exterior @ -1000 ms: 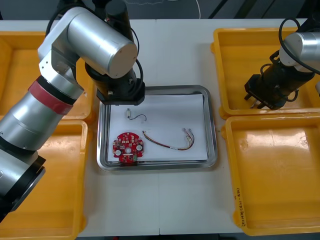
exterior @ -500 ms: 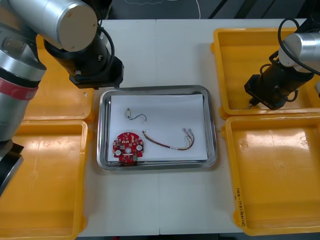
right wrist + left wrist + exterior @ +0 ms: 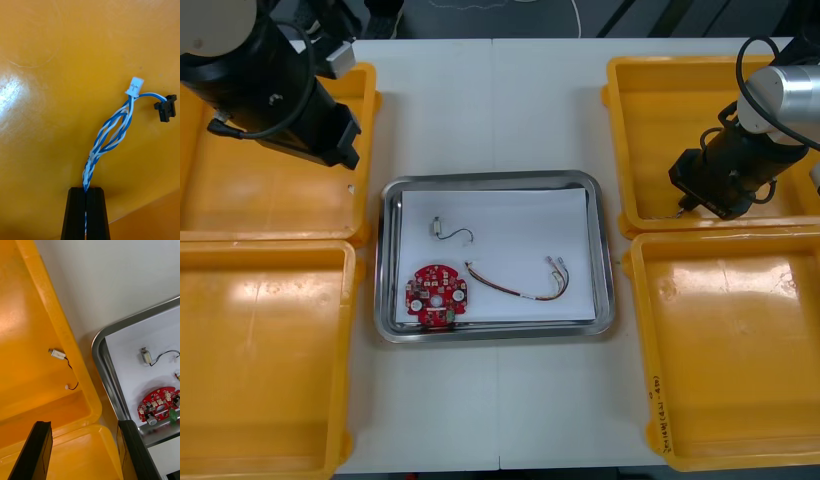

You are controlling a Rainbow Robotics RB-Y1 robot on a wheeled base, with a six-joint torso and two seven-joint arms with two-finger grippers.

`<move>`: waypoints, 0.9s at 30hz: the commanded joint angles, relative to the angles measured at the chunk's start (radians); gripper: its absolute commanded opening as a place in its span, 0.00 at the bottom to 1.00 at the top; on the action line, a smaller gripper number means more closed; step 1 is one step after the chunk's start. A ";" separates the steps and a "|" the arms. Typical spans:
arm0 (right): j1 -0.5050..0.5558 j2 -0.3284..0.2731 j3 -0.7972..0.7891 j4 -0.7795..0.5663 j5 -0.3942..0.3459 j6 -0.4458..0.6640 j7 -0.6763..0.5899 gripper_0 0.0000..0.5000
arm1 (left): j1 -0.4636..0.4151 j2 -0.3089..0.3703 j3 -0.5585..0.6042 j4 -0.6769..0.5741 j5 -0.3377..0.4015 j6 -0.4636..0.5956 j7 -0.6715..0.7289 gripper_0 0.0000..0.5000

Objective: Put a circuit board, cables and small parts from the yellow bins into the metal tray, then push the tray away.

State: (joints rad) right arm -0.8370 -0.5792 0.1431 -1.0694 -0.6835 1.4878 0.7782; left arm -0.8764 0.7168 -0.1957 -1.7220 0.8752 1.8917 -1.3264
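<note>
My right gripper [image 3: 86,213] is shut on the end of a twisted blue and white cable [image 3: 112,138] that lies on the floor of the far right yellow bin [image 3: 650,110]; in the front view that gripper [image 3: 688,198] is low at the bin's near left corner. My left gripper [image 3: 82,452] hangs open with nothing between its fingers, above the far left bin [image 3: 240,200], where a small metal part [image 3: 57,353] with a black wire lies. The metal tray [image 3: 495,180] holds a red circuit board [image 3: 436,296], a red and yellow cable [image 3: 520,285] and a small metal part [image 3: 438,228].
Two more yellow bins stand near me, the near left bin [image 3: 260,360] and the near right bin [image 3: 730,360]. White table shows beyond the tray and in front of it.
My left arm has swung from above the tray's far left corner back over the far left bin. My right gripper has shut on the blue and white cable.
</note>
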 commanded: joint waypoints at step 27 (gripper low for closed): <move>-0.169 -0.059 -0.111 -0.014 -0.038 0.149 0.627 0.00 | 0.102 0.059 0.268 0.331 0.090 -0.169 -1.091 1.00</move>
State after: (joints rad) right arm -0.9398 -0.5948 0.0599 -1.0686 -0.6999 1.6277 1.3122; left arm -0.7483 0.7516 0.0487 -1.4317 0.9539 1.7410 -2.1194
